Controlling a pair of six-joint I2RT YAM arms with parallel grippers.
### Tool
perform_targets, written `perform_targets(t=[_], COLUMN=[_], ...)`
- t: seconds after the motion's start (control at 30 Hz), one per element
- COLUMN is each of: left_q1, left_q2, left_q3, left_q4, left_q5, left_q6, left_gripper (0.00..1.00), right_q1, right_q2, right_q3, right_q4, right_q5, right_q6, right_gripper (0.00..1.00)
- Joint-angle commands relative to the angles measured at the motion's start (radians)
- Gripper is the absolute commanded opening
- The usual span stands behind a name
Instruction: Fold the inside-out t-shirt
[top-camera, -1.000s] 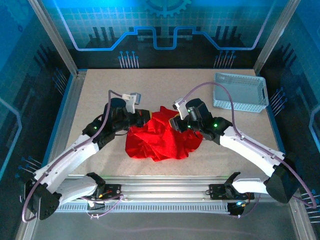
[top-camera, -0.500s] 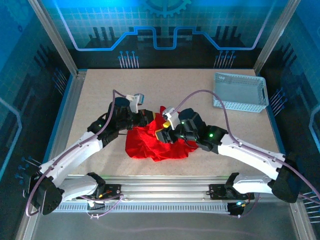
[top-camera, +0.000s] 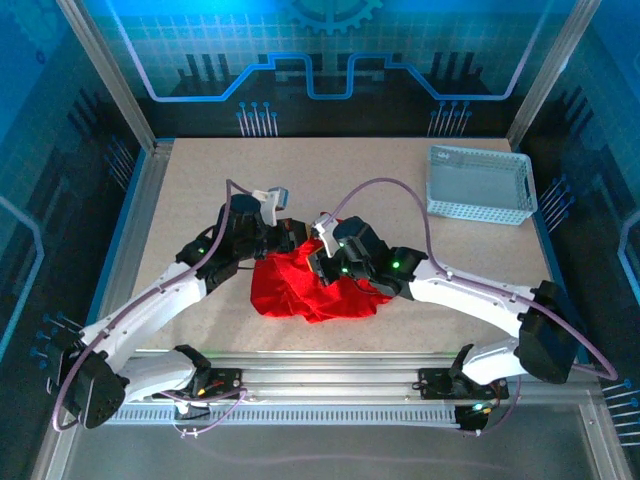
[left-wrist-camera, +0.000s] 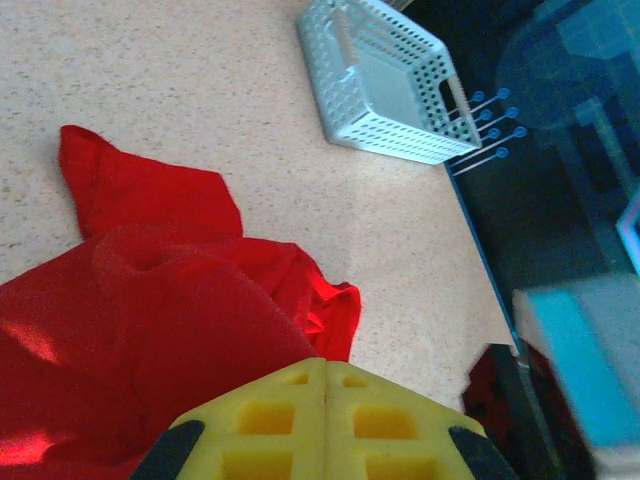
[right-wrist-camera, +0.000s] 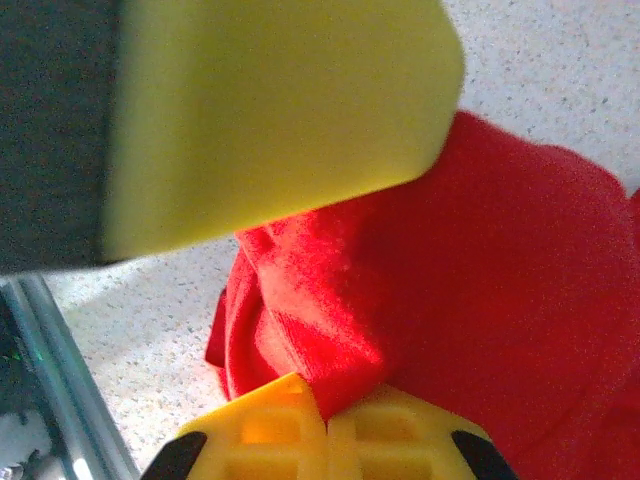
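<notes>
Fingers (left-wrist-camera: 270, 435) of the left gripper (left-wrist-camera: 325, 368): yellow, pressed together tip to tip, with no gap along the seam. Red cloth lies just behind them. I cannot tell from my screens whether any of it is pinched.

Fingers (right-wrist-camera: 400, 435) of the right gripper (right-wrist-camera: 322, 398): yellow, closed on a fold of the t-shirt (top-camera: 300, 295). I see the cloth run down into the seam between the tips.

T-shirt: bright red, crumpled in one heap on the table (top-camera: 190, 190). In the top view it sits a little toward six o'clock from the middle. In the left wrist view one pointed corner lies flat on bare table at ten o'clock.

Left gripper, place: at the heap's eleven o'clock edge in the top view.

Right gripper, place: over the heap's upper middle, toward twelve o'clock, just beside the left gripper.

Basket (top-camera: 475, 212): light blue plastic mesh, upright, at two o'clock on the table. It is well apart from the t-shirt and both grippers.

Table: speckled beige.

Yellow block (right-wrist-camera: 280, 110): large, blurred, with a dark side, at eleven o'clock in the right wrist view, above the red cloth. It belongs to the left gripper.
</notes>
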Motion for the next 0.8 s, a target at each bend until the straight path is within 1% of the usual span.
perform_targets(t=[0.0, 0.1, 0.17, 0.2, 0.27, 0.3, 0.43, 0.5, 0.53, 0.63, 0.77], left_q1=[0.008, 0.015, 0.015, 0.015, 0.012, 0.008, -0.005, -0.005, -0.006, -0.021, -0.054], left_q2=[0.037, 0.106, 0.183, 0.214, 0.272, 0.279, 0.215, 0.188, 0.183, 0.201, 0.203], left_q3=[0.049, 0.094, 0.134, 0.15, 0.177, 0.175, 0.095, 0.067, 0.054, 0.04, 0.003], left_q4=[-0.1, -0.159, -0.195, -0.202, -0.237, -0.242, -0.239, -0.255, -0.257, -0.273, -0.263], left_q5=[-0.093, -0.133, -0.12, -0.104, -0.089, -0.092, -0.163, -0.188, -0.182, -0.173, -0.183], left_q6=[0.033, 0.061, 0.08, 0.084, 0.087, 0.086, 0.062, 0.051, 0.05, 0.037, -0.008], left_gripper=[0.0, 0.0, 0.01, 0.06, 0.24, 0.3, 0.52, 0.53, 0.53, 0.48, 0.48], right_q1=[-0.011, -0.064, -0.096, -0.103, -0.106, -0.105, -0.123, -0.137, -0.142, -0.149, -0.166], right_q2=[-0.068, -0.111, -0.117, -0.111, -0.091, -0.086, -0.085, -0.081, -0.075, -0.057, -0.057], right_q3=[-0.021, -0.099, -0.167, -0.186, -0.22, -0.237, -0.292, -0.315, -0.325, -0.331, -0.322], right_q4=[-0.026, -0.011, 0.007, 0.016, 0.037, 0.055, 0.089, 0.104, 0.114, 0.119, 0.124], right_q5=[0.027, -0.033, -0.082, -0.105, -0.116, -0.119, -0.088, -0.091, -0.098, -0.098, -0.099], right_q6=[-0.007, 0.031, 0.055, 0.064, 0.09, 0.101, 0.157, 0.176, 0.18, 0.191, 0.211], right_gripper=[0.0, 0.0, 0.0, 0.0, 0.0, 0.0, 0.0, 0.0, 0.0, 0.0, 0.02])
